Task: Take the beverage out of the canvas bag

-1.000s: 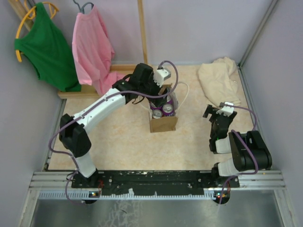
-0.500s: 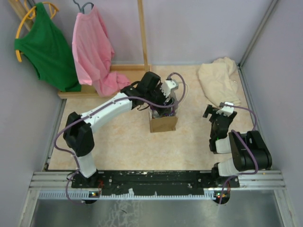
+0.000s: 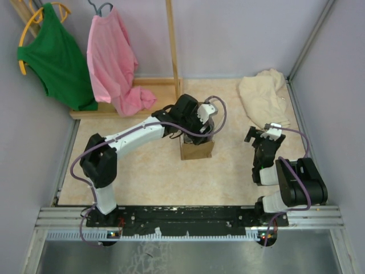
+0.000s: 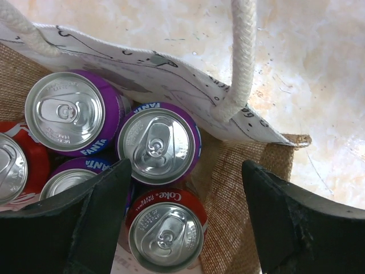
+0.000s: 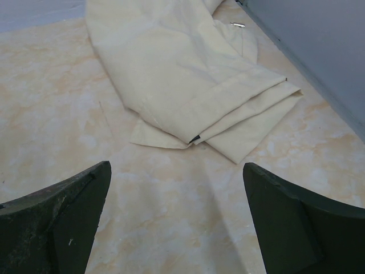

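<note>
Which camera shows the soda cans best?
The left wrist view: it looks straight down on the cans inside the canvas bag. In the top view the left arm hides them; the right wrist view shows only cream cloth.

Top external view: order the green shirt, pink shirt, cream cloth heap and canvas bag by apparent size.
Largest: green shirt and pink shirt, about alike.
Then cream cloth heap.
Smallest: canvas bag, partly under the left arm.

Left tool [image 4: 185, 171] spread, arm extended; right tool [image 5: 177, 168] spread.
</note>
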`<move>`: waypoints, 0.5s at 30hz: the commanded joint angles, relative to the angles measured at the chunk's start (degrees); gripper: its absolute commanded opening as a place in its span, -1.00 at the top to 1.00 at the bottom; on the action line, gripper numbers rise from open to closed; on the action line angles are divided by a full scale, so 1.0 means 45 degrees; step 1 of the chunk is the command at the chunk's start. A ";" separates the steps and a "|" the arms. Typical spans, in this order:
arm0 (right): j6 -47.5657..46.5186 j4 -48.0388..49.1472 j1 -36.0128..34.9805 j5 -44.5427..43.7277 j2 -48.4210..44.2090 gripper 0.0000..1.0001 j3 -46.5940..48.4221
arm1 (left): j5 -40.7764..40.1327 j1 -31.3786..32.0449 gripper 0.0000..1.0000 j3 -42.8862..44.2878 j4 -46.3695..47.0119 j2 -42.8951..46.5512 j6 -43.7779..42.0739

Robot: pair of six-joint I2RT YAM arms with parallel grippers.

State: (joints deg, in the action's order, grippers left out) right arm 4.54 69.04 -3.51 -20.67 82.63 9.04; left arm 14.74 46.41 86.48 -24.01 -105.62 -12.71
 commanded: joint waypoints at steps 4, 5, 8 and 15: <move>-0.0136 0.0577 0.0037 -0.0006 0.0036 -0.98 0.0081 | -0.1055 0.0230 -0.68 -0.0471 0.1171 0.0499 0.0092; -0.0132 0.0577 0.0037 -0.0001 0.0034 -0.98 0.0081 | -0.1126 0.0230 -0.68 -0.0387 0.1075 0.0405 0.0061; -0.0141 0.0577 0.0037 -0.0015 0.0026 -0.98 0.0081 | -0.1276 0.0207 -0.68 -0.0094 0.0659 0.0044 0.0036; -0.0133 0.0577 0.0037 -0.0003 0.0029 -0.98 0.0081 | -0.1448 0.0213 -0.68 0.0194 0.0587 -0.0386 0.0160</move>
State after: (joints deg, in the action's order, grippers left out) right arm 4.54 69.04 -3.51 -20.67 82.63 9.04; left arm 9.19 47.11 85.47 -20.99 -105.80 -12.40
